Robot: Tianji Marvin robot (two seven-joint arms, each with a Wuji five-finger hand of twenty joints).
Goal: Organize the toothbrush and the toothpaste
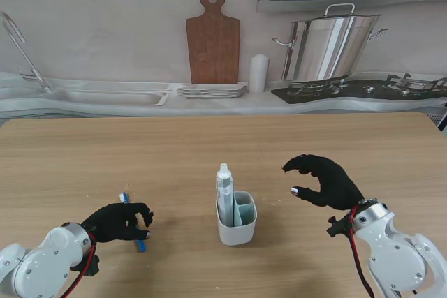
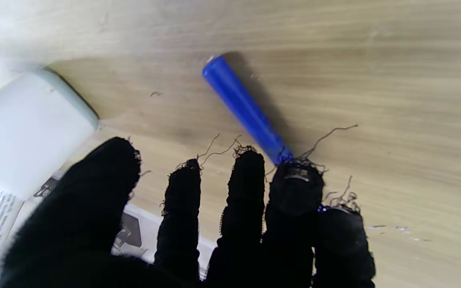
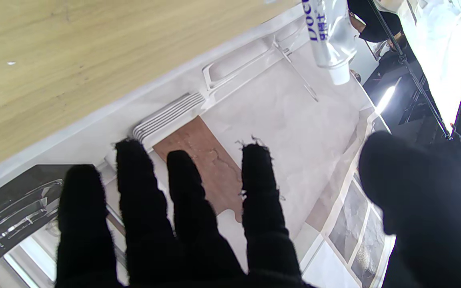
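Stand view: smooth blue toothbrush (image 1: pixel 139 241) lies on wood-grain table (image 1: pixel 84 165).

Wooden table (image 1: pixel 209 144); behind it a printed kitchen backdrop (image 1: pixel 105 19): sink (image 1: pixel 105 94), cutting board (image 1: pixel 213 41), steel pot (image 1: pixel 328 47).
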